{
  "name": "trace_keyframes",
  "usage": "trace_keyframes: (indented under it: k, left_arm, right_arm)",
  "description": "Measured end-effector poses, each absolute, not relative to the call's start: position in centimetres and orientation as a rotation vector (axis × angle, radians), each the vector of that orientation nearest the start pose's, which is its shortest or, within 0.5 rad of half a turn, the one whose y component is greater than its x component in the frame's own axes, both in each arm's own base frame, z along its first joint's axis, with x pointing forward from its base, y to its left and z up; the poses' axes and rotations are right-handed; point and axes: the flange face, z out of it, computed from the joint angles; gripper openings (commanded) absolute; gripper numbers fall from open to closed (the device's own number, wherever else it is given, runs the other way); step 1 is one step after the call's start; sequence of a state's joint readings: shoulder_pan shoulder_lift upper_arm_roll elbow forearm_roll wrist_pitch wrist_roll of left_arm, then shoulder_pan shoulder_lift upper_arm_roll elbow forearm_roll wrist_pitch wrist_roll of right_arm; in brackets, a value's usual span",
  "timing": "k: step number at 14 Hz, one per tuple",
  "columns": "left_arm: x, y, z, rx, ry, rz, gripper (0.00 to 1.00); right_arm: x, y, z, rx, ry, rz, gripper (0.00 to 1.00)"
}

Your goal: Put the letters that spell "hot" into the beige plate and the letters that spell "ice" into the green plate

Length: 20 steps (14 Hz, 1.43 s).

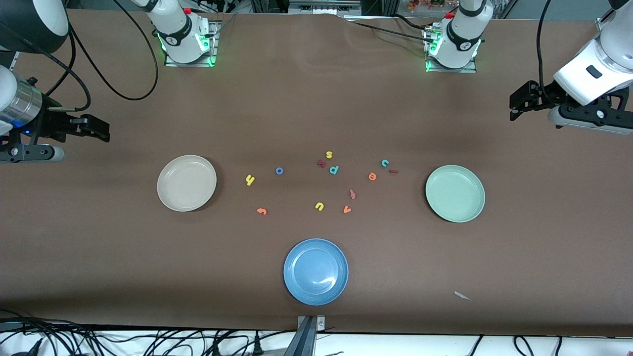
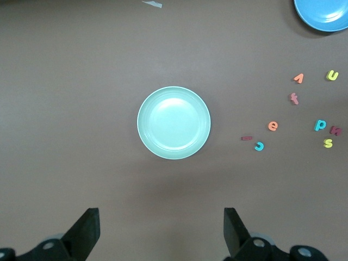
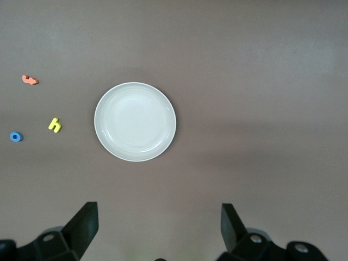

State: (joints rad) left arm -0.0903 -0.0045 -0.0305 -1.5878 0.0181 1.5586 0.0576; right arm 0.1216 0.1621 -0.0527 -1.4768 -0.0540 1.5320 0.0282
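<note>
Currently | brown table (image 1: 316, 109) | left tool (image 1: 517, 105) open | right tool (image 1: 101, 129) open

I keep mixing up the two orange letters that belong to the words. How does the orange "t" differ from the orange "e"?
The orange "t" is a thin, hooked cross shape; the orange "e" is round and compact. The "t" lies toward the beige plate, nearer the front camera; the "e" lies toward the green plate, close to the teal "c" and the dark red "i". Both are tiny, orange and on the bare table, in no plate.
</note>
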Motion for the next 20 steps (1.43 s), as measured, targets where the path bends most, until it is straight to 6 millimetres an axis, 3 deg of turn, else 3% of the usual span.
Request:
trace_keyframes:
  k: [20]
  left_arm:
    - [55.26, -6.54, 62.19, -3.11, 0.279, 0.052, 1.0]
  right_arm:
    - [59.59, 3.97, 57.22, -3.193, -0.066, 0.166, 1.0]
